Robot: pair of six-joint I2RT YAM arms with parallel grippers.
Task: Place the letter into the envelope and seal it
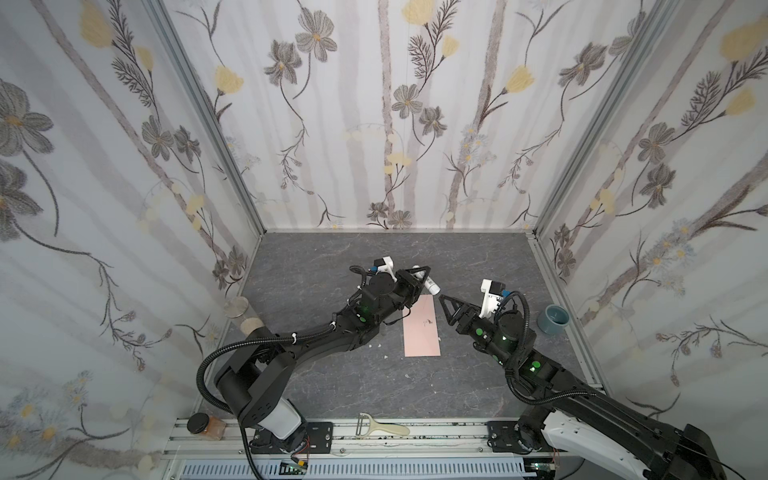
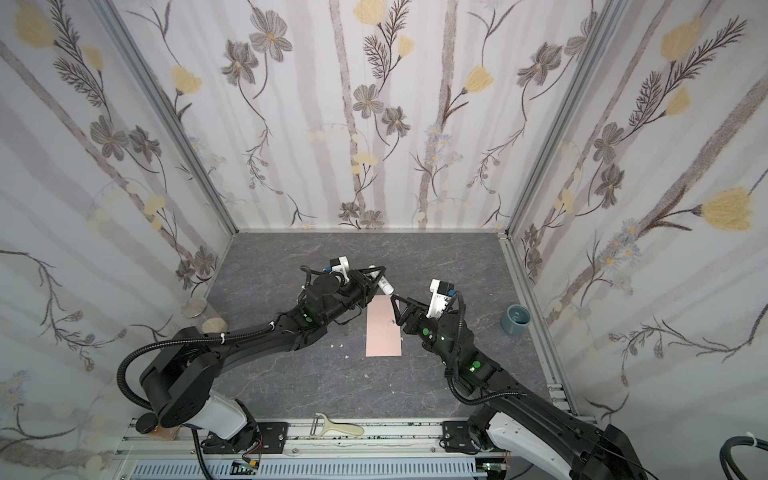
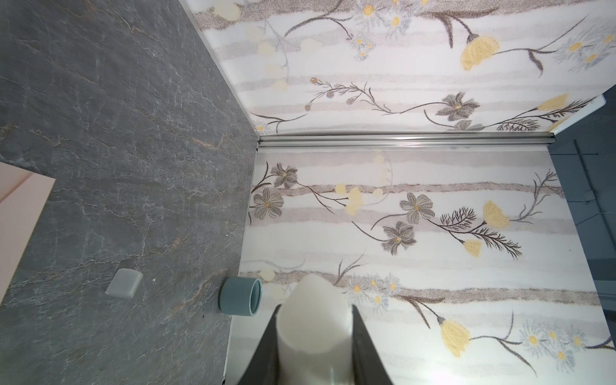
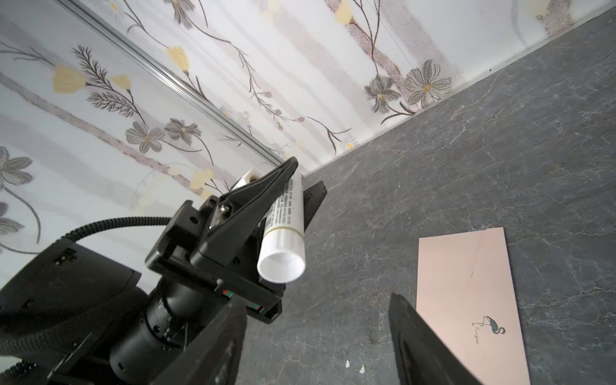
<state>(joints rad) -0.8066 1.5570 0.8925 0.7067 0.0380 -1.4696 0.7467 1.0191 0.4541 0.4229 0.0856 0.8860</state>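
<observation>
Just beside the right tool (image 1: 445, 309), the envelope (image 1: 422, 332) lies flat

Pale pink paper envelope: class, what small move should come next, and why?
Probably lower the open right gripper to the far end of the pale pink paper envelope to lift its flap: that looks folded flat, while the left gripper holds the white glue-stick tube nearby.

The left arm (image 1: 316, 345) and right arm (image 1: 582, 399) are matte black, with a white shell (image 1: 280, 419) near each base and small bright green dots (image 1: 479, 332) at the joints. A ribbed black cable (image 1: 202, 374) loops along each, with a white zip tie (image 1: 294, 337) on the left one, and each wrist carries a white camera bracket (image 1: 488, 305). The left gripper (image 1: 424, 275) and right gripper (image 1: 444, 308) have black triangular fingers (image 4: 253, 196), one fastened with a silver screw (image 4: 222, 209).
</observation>
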